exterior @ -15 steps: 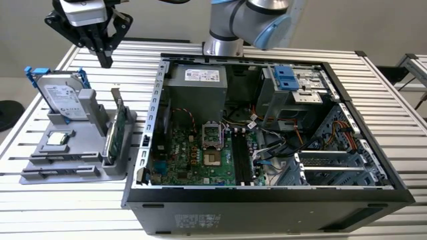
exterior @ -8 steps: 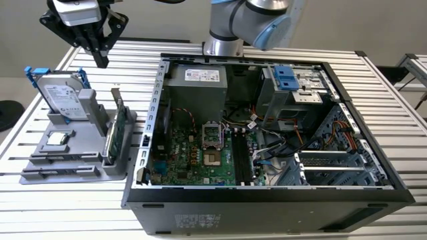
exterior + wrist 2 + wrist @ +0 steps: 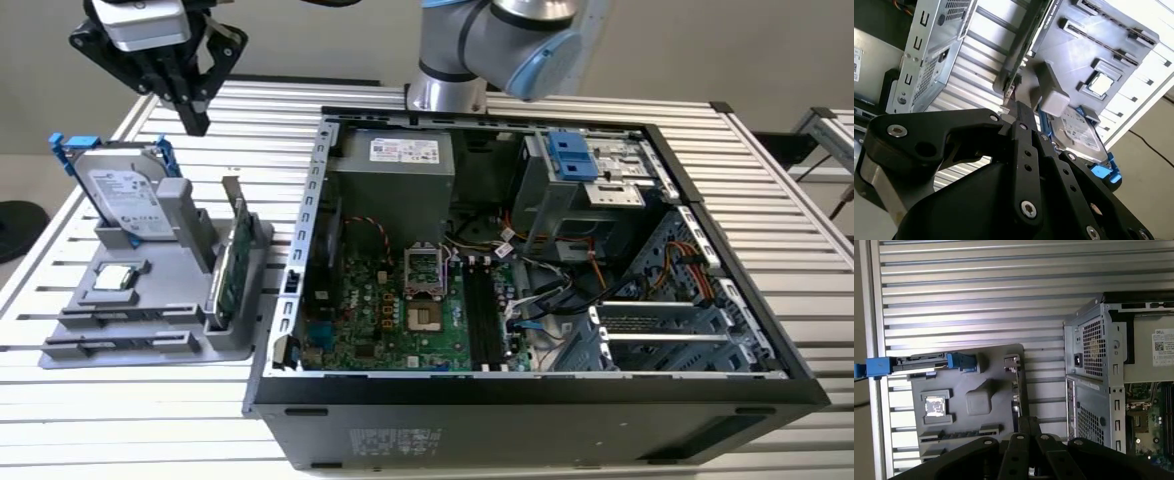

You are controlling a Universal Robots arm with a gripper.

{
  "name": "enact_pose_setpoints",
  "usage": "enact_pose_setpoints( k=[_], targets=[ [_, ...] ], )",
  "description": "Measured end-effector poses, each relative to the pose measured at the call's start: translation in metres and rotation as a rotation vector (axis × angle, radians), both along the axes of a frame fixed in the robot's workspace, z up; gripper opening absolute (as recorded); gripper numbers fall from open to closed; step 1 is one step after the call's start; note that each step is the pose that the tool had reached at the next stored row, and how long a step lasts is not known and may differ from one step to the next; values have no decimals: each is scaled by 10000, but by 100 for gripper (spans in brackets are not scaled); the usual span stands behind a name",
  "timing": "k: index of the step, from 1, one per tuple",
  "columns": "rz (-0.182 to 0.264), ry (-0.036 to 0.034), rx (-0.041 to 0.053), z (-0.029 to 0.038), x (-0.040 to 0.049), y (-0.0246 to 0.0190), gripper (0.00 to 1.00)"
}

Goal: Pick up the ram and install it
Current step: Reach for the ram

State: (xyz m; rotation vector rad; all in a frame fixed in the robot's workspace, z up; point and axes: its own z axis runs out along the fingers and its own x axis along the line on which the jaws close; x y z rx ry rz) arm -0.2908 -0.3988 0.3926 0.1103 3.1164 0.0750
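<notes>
My gripper [image 3: 196, 122] hangs shut above the back of the slatted table, at the exterior view's left, behind the grey holder tray [image 3: 154, 335]. Its black fingers [image 3: 1017, 112] are pressed together with nothing between them, and they point down toward the tray [image 3: 989, 365] in both wrist views. I cannot pick out the ram for sure. Narrow dark strips lie in the tray's front slots [image 3: 100, 317]. Long black memory slots [image 3: 483, 315] run along the motherboard inside the open computer case [image 3: 307, 250].
A silver hard drive with blue rails [image 3: 127, 195] and a green card with a metal bracket [image 3: 230, 265] stand upright in the tray, beside a small processor chip [image 3: 118, 278]. The case's tall wall stands close to the tray's right. The arm's base [image 3: 447, 90] rises behind the case.
</notes>
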Motion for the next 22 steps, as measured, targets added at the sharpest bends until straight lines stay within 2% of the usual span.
enact_pose_setpoints(
  k=[22],
  targets=[
    [0,0,0,0,-190,0,0]
  ],
)
